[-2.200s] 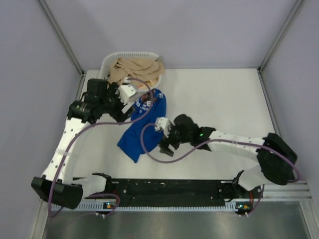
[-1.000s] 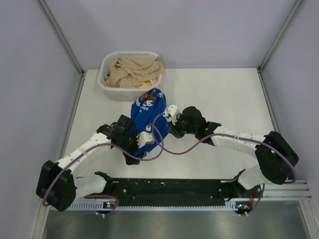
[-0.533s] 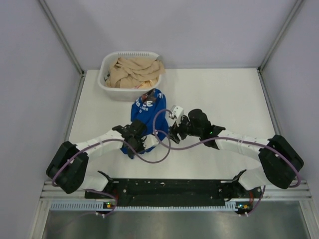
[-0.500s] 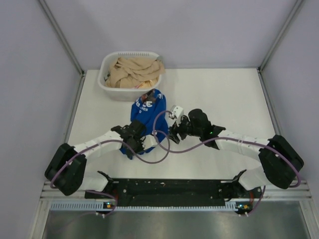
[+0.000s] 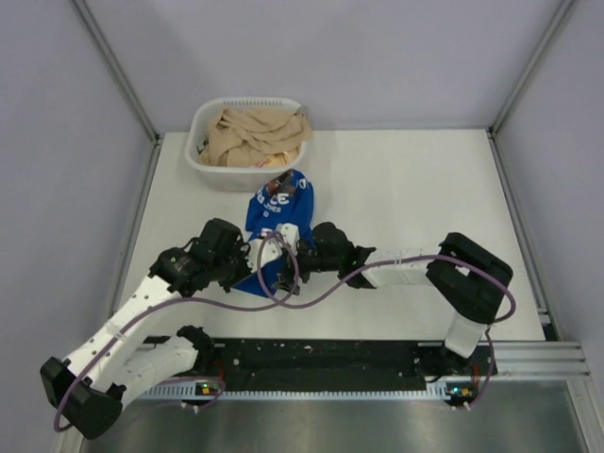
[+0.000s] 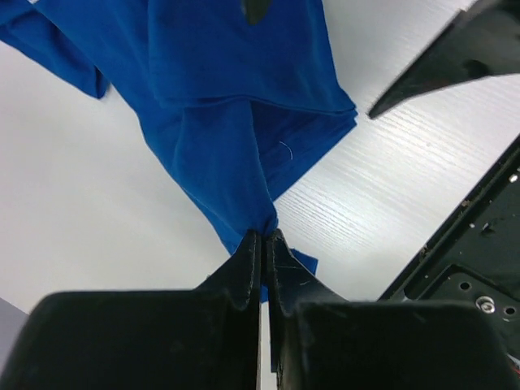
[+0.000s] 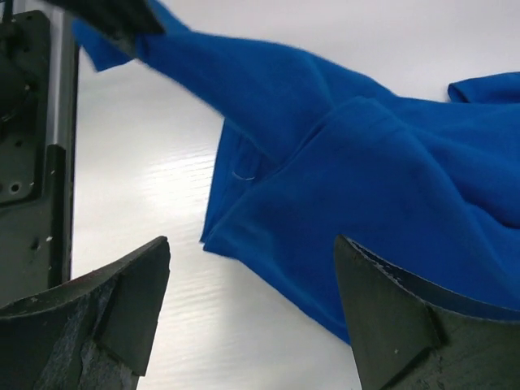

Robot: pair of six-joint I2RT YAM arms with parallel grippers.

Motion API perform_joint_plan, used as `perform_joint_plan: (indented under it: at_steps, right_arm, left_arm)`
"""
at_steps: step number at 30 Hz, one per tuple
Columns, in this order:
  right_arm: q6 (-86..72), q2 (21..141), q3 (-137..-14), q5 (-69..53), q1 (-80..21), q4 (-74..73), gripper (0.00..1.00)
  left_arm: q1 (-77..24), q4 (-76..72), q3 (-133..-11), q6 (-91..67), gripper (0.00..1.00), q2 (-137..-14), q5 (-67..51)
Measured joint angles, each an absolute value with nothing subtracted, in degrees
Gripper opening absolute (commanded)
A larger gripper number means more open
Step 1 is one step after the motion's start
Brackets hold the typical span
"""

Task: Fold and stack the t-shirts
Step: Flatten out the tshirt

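- Open tabletop right of the blue t-shirt.
- Far-left corner blocked by laundry basket.
- Shirt's near end crowded by left gripper and right gripper.

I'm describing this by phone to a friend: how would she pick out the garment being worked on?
On the white table, a white laundry basket stands at the far left corner. Just in front of it lies the blue t-shirt, its near end pinched by the left hand. It alone is bright blue with white lettering; the basket's clothes are beige.
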State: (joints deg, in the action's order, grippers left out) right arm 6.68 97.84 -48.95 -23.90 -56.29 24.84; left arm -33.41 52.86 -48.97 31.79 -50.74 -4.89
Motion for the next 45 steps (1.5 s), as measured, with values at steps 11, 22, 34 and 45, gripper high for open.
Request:
perform_joint_plan:
  at_steps: [11, 22, 34, 45]
  right_arm:
    - [-2.87, 109.78, -56.31, -12.86, -57.17, 27.88, 0.78]
    - [-10.35, 115.42, -61.04, -6.0, -59.57, 26.89, 0.09]
    - [-10.39, 105.73, -50.13, 0.1, -53.45, 28.32, 0.0]
    - [7.51, 74.28, -44.51, 6.04, -39.09, 13.21, 0.0]
  left_arm:
    - [-32.53, 54.46, -50.78, 30.52, 0.0, -51.7, -7.18]
    - [-31.18, 54.59, -52.14, 29.98, 0.0, -53.45, -9.65]
    - [-24.69, 53.78, -55.07, 31.73, 0.0, -52.73, -8.34]
    - [-27.14, 49.93, -68.45, 50.0, 0.0, -60.97, -4.84]
